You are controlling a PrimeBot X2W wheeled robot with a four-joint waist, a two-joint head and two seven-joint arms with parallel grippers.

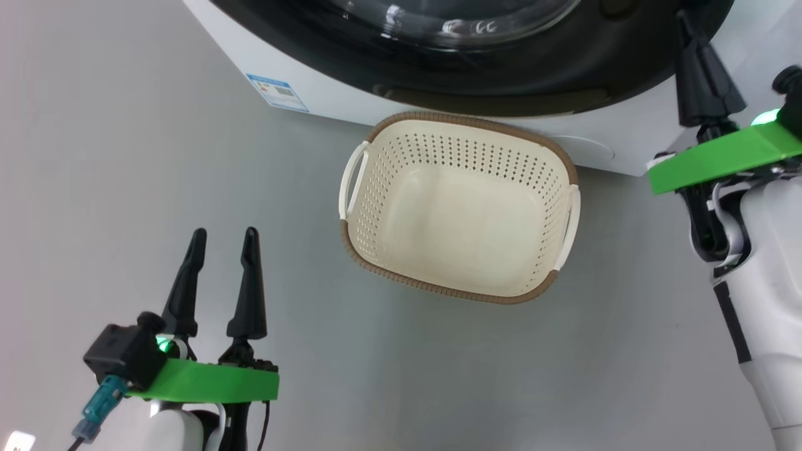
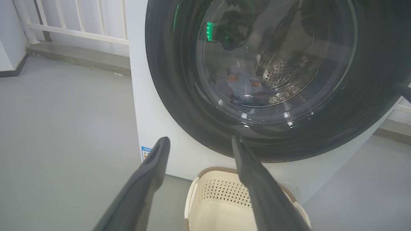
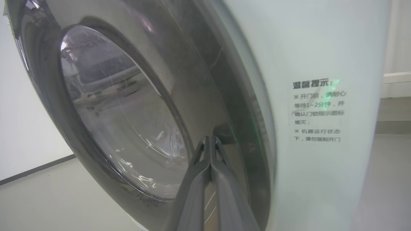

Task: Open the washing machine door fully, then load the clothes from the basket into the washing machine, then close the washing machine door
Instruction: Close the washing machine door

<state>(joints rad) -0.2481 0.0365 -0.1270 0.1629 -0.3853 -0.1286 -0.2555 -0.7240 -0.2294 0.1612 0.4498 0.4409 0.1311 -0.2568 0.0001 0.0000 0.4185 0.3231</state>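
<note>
The washing machine (image 1: 326, 94) stands ahead, and its door (image 1: 501, 81) with the glossy black rim lies flat against its front. Through the glass (image 2: 266, 64) the light-blue clothes (image 2: 244, 88) lie in the steel drum. The cream basket (image 1: 463, 119) sits empty on the floor right in front of the machine. My left gripper (image 1: 225, 233) hovers open at the lower left, left of the basket and apart from it. My right gripper (image 1: 684, 19) is shut, its fingertips (image 3: 205, 142) pressed together against the door's right rim (image 3: 244, 154).
A blue energy label (image 1: 277, 92) marks the machine's lower left corner. A printed notice (image 3: 318, 110) is stuck beside the door. Bare grey floor (image 1: 94, 156) spreads to the left. A white railing (image 2: 80, 32) stands behind the machine. My right forearm (image 1: 770, 282) rises at the right edge.
</note>
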